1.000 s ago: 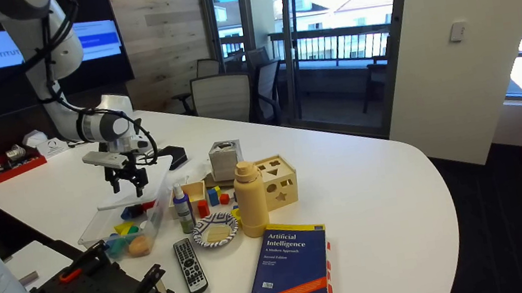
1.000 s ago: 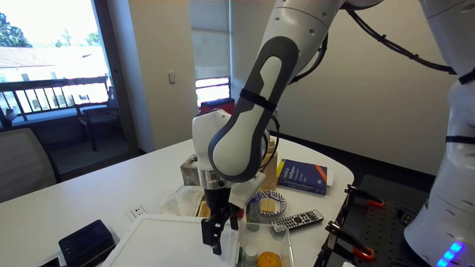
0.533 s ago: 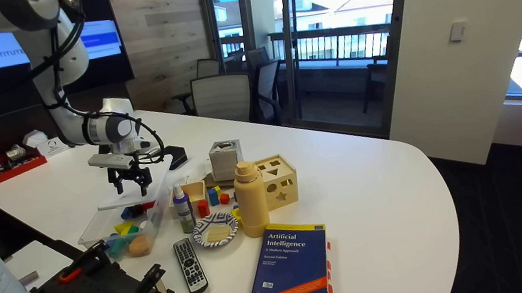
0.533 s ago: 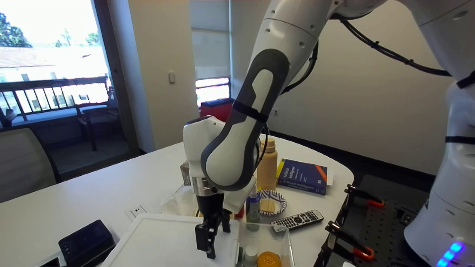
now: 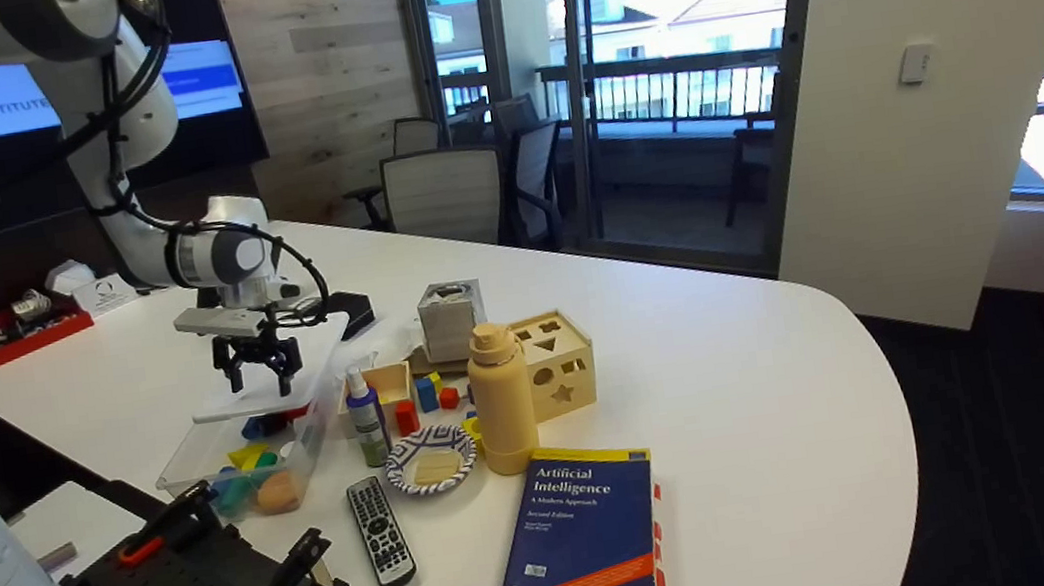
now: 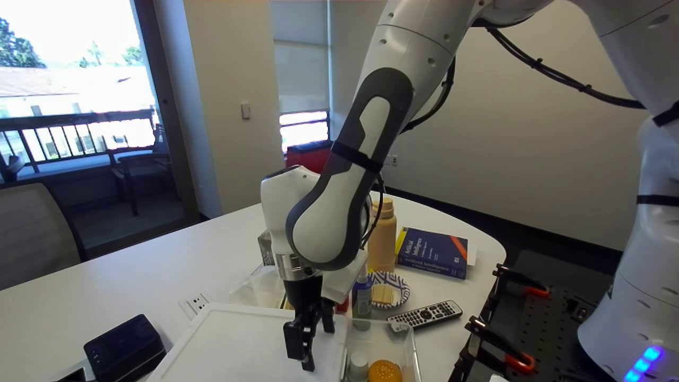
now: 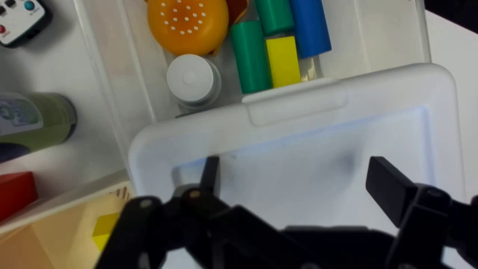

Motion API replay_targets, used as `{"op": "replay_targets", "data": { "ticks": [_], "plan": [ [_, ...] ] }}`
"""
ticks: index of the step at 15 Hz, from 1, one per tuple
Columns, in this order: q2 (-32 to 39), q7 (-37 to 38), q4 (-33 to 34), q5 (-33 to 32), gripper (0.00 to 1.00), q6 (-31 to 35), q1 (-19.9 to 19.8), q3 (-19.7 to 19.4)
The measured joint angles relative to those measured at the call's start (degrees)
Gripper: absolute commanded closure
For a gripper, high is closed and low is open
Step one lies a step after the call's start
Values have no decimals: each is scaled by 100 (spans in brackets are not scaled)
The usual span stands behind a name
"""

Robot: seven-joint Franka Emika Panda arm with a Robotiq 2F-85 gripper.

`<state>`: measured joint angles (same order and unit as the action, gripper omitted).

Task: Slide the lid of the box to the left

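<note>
The lid [image 5: 240, 407] is a flat whitish plastic cover lying over the far part of the box; it also shows in an exterior view [image 6: 238, 345] and the wrist view [image 7: 298, 110]. The box [image 5: 186, 458] is clear plastic; its near end is uncovered, with a toy bun [image 7: 188, 24], a white-capped jar [image 7: 191, 78] and green, blue and yellow blocks [image 7: 283, 61] inside. My gripper [image 7: 295, 164] is open, pointing down, with nothing between its fingers. In both exterior views [image 5: 260, 388] [image 6: 318, 347] its fingertips are at the lid's top near its front edge, seemingly touching it.
Beside the box stand a spray bottle [image 5: 367, 419] and a wooden tray [image 5: 391, 386]. Further off are a remote [image 5: 380, 532], a patterned bowl [image 5: 457, 443], a tan bottle [image 5: 504, 406], a wooden cube [image 5: 564, 393] and a book [image 5: 578, 528]. A black device [image 6: 124, 347] sits near the lid.
My gripper first went down onto the lid, moving away from the uncovered end, then shifted slightly back toward it. The lid has slid slightly the same way, over the open part.
</note>
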<state>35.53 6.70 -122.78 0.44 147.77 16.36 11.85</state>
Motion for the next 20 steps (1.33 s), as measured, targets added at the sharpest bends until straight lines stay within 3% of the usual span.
{"op": "replay_targets", "data": {
  "ticks": [8,20],
  "plan": [
    [-69,11,-6,3,0,-739,0,12],
    [-57,45,10,1,0,-1106,0,-156]
  ]
}}
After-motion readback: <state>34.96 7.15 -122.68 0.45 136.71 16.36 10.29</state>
